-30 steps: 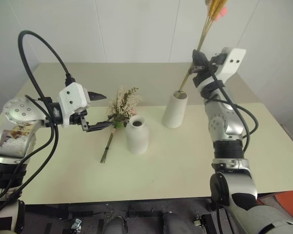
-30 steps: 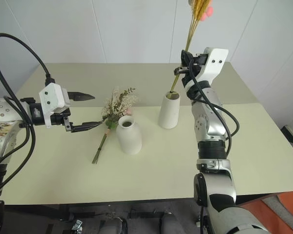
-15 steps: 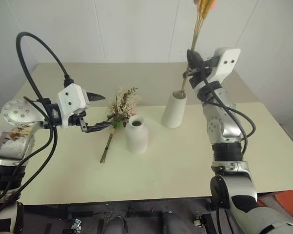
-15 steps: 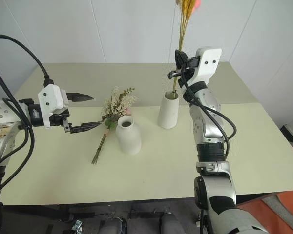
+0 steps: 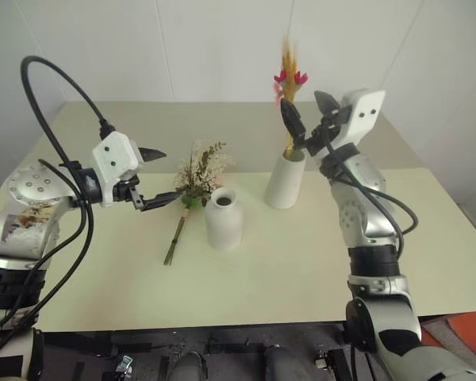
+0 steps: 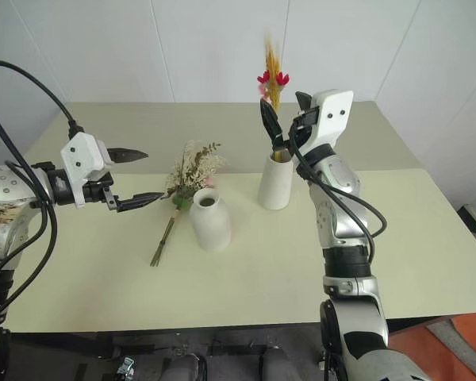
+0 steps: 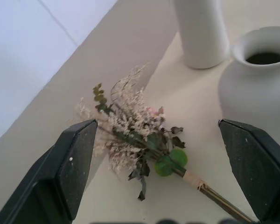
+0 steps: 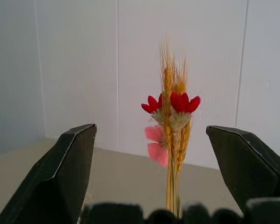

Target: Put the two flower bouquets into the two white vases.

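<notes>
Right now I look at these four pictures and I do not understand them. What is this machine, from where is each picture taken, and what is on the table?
This is a humanoid robot with two arms, each ending in a gripper of two black fingers. Two pictures come from cameras in its head, looking down over the pale table. The other two come from a camera on each wrist, looking along that gripper's fingers.

On the table stand a short white bottle-shaped vase and a tall white cylinder vase. The thin yellow wheat-like bunch with red flowers stands in the cylinder. The bushy cream and green bouquet with tied brown stems lies flat beside the short vase.

The left gripper is open, near the bushy bouquet. The right gripper is open beside the wheat stalks. Neither holds anything.
</notes>
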Robot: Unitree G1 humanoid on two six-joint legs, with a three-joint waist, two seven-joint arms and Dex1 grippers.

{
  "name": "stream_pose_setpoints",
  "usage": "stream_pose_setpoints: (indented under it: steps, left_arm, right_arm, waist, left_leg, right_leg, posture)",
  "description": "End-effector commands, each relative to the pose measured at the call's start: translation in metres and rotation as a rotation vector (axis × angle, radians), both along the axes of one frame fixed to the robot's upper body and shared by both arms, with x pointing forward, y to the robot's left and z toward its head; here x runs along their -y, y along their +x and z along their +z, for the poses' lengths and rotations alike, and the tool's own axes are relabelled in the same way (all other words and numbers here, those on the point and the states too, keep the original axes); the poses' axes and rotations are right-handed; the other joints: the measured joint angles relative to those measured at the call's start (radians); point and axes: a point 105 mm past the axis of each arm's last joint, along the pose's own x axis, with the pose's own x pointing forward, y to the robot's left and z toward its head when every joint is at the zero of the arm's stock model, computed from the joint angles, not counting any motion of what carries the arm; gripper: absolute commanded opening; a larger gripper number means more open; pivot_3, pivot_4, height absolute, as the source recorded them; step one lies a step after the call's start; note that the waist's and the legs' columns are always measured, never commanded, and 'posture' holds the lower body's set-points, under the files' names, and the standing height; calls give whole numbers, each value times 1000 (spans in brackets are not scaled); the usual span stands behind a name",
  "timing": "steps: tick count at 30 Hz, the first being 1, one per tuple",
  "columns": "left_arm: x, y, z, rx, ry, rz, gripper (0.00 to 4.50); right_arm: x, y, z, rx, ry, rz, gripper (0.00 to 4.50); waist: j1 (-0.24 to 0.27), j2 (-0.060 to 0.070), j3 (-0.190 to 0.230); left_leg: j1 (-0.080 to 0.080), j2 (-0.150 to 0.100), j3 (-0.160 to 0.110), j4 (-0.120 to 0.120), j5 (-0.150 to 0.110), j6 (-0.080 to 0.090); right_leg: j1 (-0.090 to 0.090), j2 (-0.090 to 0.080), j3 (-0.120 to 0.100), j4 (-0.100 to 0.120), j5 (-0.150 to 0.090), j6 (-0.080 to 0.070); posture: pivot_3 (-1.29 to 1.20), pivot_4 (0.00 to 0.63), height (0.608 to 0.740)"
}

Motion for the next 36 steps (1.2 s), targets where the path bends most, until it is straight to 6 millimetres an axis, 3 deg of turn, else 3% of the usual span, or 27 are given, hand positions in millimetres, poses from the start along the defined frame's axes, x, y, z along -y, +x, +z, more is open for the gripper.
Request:
stream_pose_setpoints:
  steps: [1, 4, 10, 14, 19, 24, 27, 36]
  left_arm:
    - [-32, 11, -15, -85, -64, 272, 4500]
    - [-33, 9, -38, -228, -144, 369, 4500]
    - [-21, 23, -51, -395, -282, 408, 4500]
    - [2, 34, -66, -506, -230, 334, 4500]
    - [19, 42, -76, -689, -254, 289, 4500]
    - [31, 50, -94, -782, -172, 251, 4500]
    - [40, 53, -99, -809, -133, 211, 3877]
    - [48, 61, -107, -817, -62, 183, 836]
  right_arm:
    - [14, -29, 5, 9, -70, 7, 4230]
    - [24, -54, -9, -99, -207, 50, 4230]
    - [21, -80, -21, -243, -476, 121, 4230]
    - [13, -102, -33, -299, -622, 215, 4230]
    - [10, -109, -36, -312, -615, 221, 4230]
    - [17, -108, -39, -330, -565, 139, 4230]
    - [21, -109, -40, -337, -551, 110, 4268]
    - [27, -111, -42, -350, -522, 65, 4268]
  waist:
    - [5, 0, 0]
    - [18, 0, 0]
    - [22, -1, 0]
    - [22, -1, 0]
    - [21, -1, 0]
    - [26, -1, 0]
    - [27, -1, 0]
    - [29, -2, 0]
  left_leg:
    - [0, 0, 0, 0, 0, 0]
    - [0, 0, -1, 0, 0, 0]
    - [2, 0, -2, 1, 0, 0]
    - [3, -1, -2, 1, 0, 0]
    - [1, -1, -2, 1, 0, 0]
    - [0, -1, -3, 1, 0, 0]
    - [0, -1, -2, 1, 0, 0]
    - [0, -1, -2, 1, 0, 0]
  right_leg:
    - [0, 0, 0, 0, 0, 0]
    - [1, 0, 0, 0, 0, 0]
    - [3, 1, -1, 0, 0, 0]
    - [4, 1, -1, -1, 0, 0]
    - [3, 1, -1, -1, 0, 0]
    - [2, 1, -1, -2, 0, 0]
    - [2, 1, -1, -1, 0, 0]
    - [2, 1, -1, -1, 0, 0]
  posture:
    - [0, 150, 740]
    - [0, 150, 740]
    - [0, 150, 740]
    - [0, 150, 740]
    - [0, 150, 740]
    - [0, 150, 740]
    - [0, 150, 740]
    - [0, 150, 740]
